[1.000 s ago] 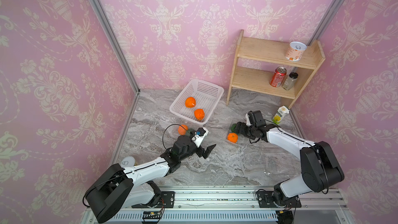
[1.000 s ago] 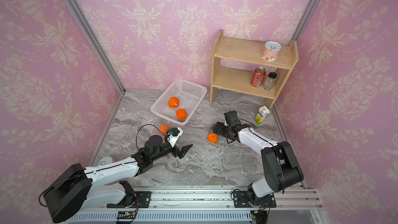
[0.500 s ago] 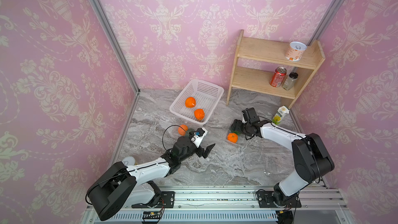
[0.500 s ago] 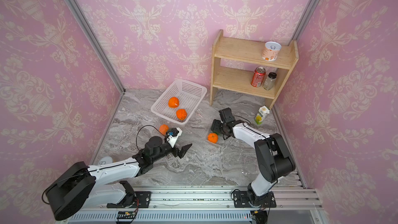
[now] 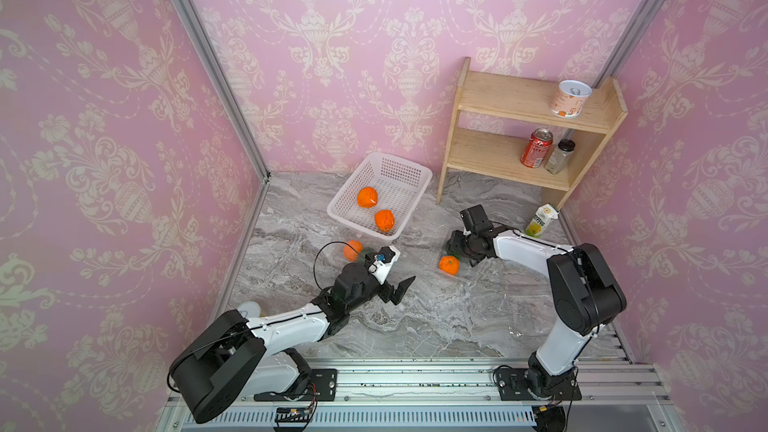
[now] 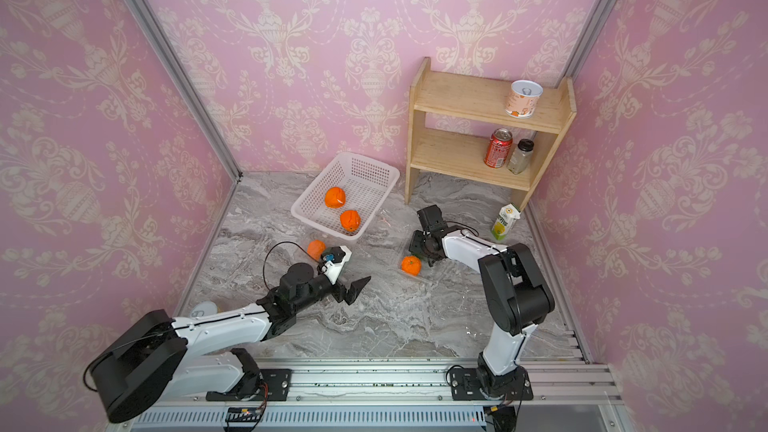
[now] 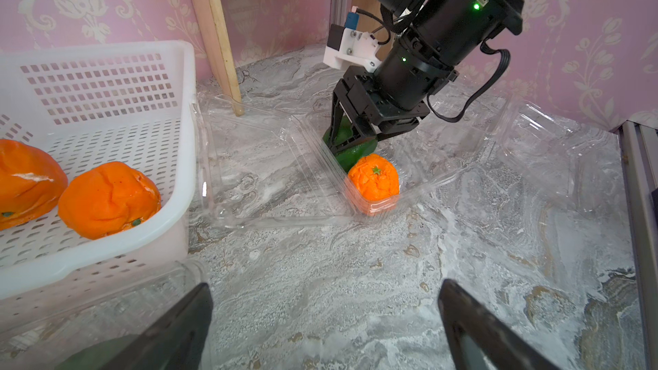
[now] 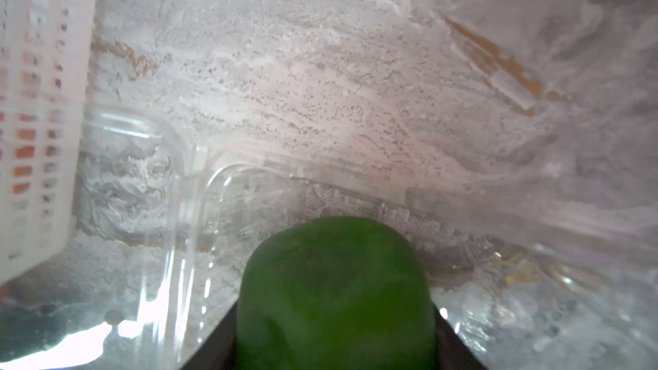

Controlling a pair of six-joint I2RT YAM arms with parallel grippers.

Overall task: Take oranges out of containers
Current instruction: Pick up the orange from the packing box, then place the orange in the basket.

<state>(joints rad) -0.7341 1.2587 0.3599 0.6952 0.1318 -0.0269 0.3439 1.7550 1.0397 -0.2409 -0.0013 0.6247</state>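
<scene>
One orange with a green stem mark sits in a corner of a clear container; it shows in both top views. Right beside it my right gripper is shut on a green fruit inside that container. Two oranges lie in the white basket. Another orange rests in a clear container behind my left wrist. My left gripper hangs open over bare marble, with nothing between its fingers.
A second clear container lies past the right arm, and a third lies beside the left jaw. At the back right stand a wooden shelf with cans and a juice carton.
The right gripper has shifted slightly back and left, and its jaws have narrowed onto the green fruit. The left arm has not moved.
</scene>
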